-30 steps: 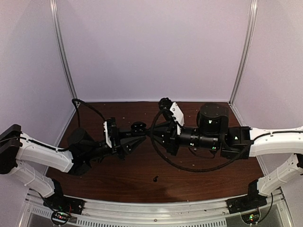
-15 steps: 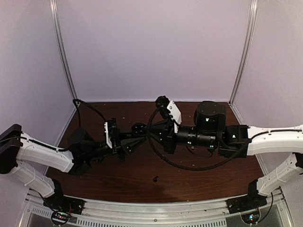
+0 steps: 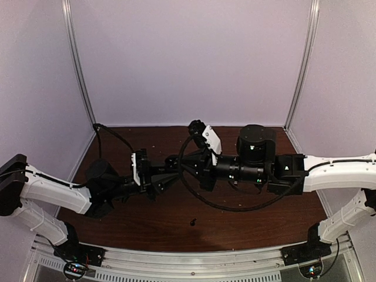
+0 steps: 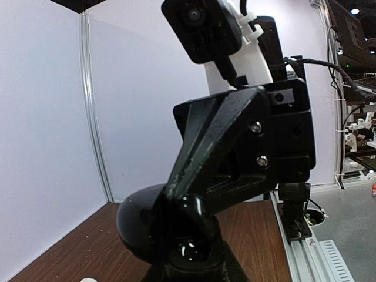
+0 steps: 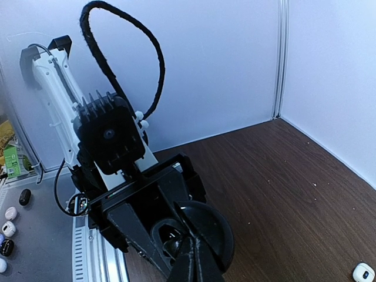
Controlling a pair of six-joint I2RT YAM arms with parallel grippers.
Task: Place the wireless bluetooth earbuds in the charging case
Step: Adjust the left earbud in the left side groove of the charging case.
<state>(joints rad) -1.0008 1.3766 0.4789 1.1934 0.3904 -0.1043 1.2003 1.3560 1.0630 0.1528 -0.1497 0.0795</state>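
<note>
One tiny black earbud (image 3: 192, 222) lies loose on the dark brown wooden table (image 3: 264, 226), near the front edge. My left gripper (image 3: 170, 171) clamps the round glossy black charging case (image 5: 205, 232) (held midair). My right gripper (image 5: 192, 262) is clenched at its opening, possibly pinching a bud, can't tell.

**Right arm slides left to the case**

The black-and-white right arm (image 3: 258, 167) has slid left above the brown wooden table (image 3: 147, 217). Its right gripper (image 3: 178, 168), clear of the round glossy black case (image 3: 171, 160) a second ago, now reaches it, and the looped black cable (image 3: 235, 207) has trailed left too
</note>
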